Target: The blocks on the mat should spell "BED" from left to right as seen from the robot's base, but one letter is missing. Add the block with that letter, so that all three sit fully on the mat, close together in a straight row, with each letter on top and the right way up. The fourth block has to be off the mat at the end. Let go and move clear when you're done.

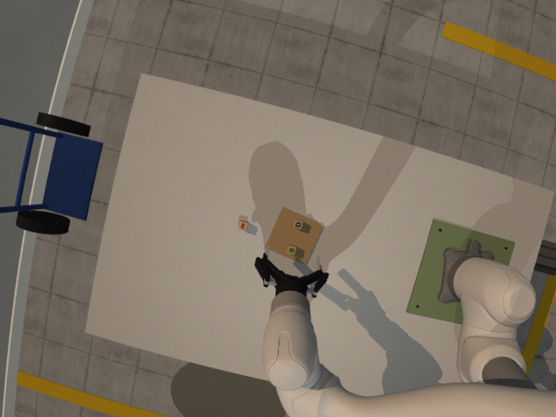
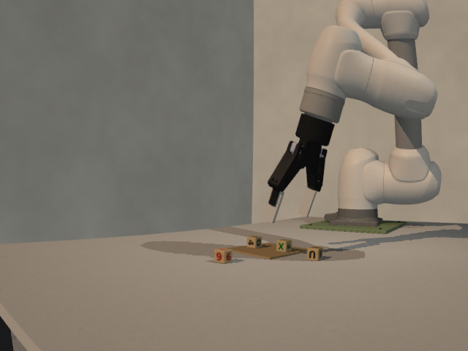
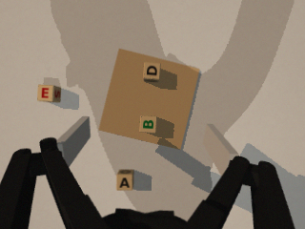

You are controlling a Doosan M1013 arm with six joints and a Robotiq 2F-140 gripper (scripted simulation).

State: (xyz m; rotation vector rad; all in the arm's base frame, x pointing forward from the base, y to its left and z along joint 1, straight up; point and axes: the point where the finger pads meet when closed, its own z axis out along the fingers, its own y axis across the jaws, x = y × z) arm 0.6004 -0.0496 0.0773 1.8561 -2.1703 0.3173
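Hovering above surface (image 1: pixel 179 179), claw (image 3: pixel 143 167) wide, empty; D block (image 3: pixel 152 72), B block (image 3: pixel 148 124) on mat (image 3: pixel 124 95); E block (image 3: pixel 45 93), A block (image 3: pixel 125 181) off mat.

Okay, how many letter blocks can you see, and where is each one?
4. The D block and B block sit on the mat; the E block and A block are off it, on the table.
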